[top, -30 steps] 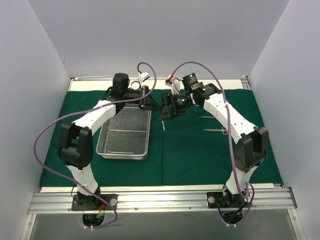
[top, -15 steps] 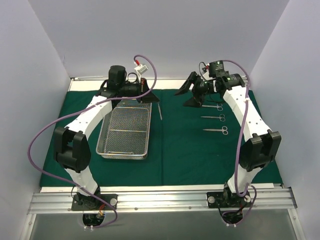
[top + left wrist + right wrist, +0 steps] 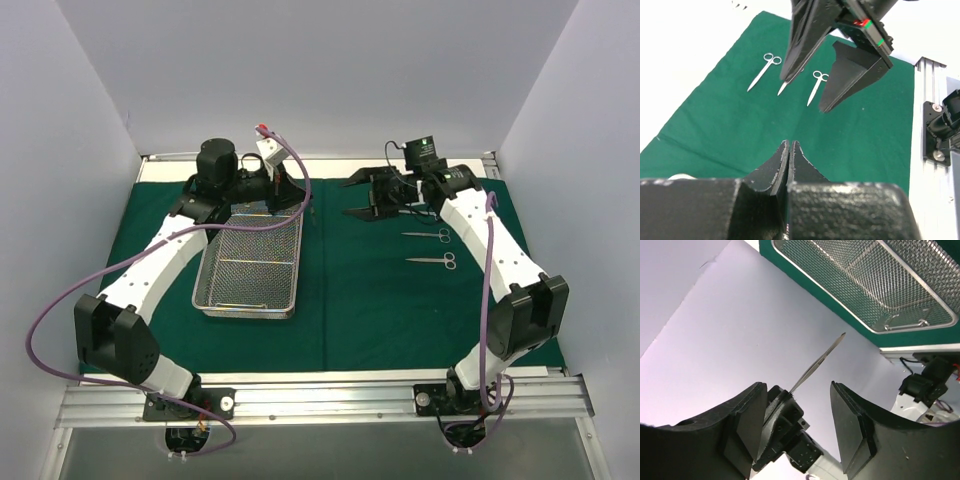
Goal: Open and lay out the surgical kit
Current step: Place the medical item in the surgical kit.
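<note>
The dark green cloth point(image 3: 380, 300) lies spread over the table. The silver wire-mesh tray point(image 3: 299, 270) sits on its left half and also shows in the right wrist view point(image 3: 865, 280). My left gripper point(image 3: 298, 195) is shut on a slim metal instrument point(image 3: 816, 365) above the tray's far right corner; its fingers point(image 3: 789, 145) are pressed together. My right gripper point(image 3: 352, 198) is open and empty, facing the left gripper across a gap. Beyond it, three scissor-like instruments lie in a row on the cloth, two of them in plain view point(image 3: 430, 236) point(image 3: 432, 262).
White walls stand at the left, the right and the back. A metal rail point(image 3: 320, 400) with both arm bases runs along the near edge. Purple cables loop over both arms. Bare cloth lies in the middle and in front of the tray.
The grippers were close together at the centre. The right gripper swung away to the back right and now faces left, open. The left gripper drew back left with the instrument.
</note>
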{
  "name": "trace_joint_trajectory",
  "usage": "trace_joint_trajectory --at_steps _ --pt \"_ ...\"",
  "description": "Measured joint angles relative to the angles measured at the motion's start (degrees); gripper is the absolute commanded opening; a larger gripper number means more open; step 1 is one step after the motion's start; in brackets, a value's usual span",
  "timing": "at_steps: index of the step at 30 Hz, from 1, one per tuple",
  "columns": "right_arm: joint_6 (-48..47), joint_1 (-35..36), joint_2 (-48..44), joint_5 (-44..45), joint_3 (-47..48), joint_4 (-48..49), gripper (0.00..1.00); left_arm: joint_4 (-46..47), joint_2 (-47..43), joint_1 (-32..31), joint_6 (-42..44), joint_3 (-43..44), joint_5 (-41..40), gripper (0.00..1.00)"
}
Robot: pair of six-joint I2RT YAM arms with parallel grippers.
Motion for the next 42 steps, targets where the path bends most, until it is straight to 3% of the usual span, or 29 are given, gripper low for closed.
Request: trace_joint_trajectory --at_steps 14,22,24,37,40,42 --pt "4.9 5.4 2.4 -2.3 0.2 0.3 0.45 6.5 -0.1 -0.2 4.1 -0.8 10.6 0.02" --pt "4.9 5.4 4.9 -4.7 1.2 0.2 0.35 9.2 0.7 -0.9 4.7 -0.8 13.4 0.02" --pt "4.8 5.4 5.3 -4.9 1.6 0.1 0.26 9.6 0.9 -0.9 5.1 -0.8 13.6 0.02" --pt "4.6 5.3 5.4 -6.8 1.8 -0.7 0.33 7.8 3.1 -1.3 9.0 1.2 14.0 0.02" --pt "4.7 5.3 4.9 -7.2 0.9 -0.6 0.30 6.9 4.0 -1.4 9.6 2.2 14.6 0.02" --pt "4.9 5.3 4.9 -7.2 0.4 -0.2 0.19 6.7 4.3 -1.5 9.6 2.3 15.1 0.02"
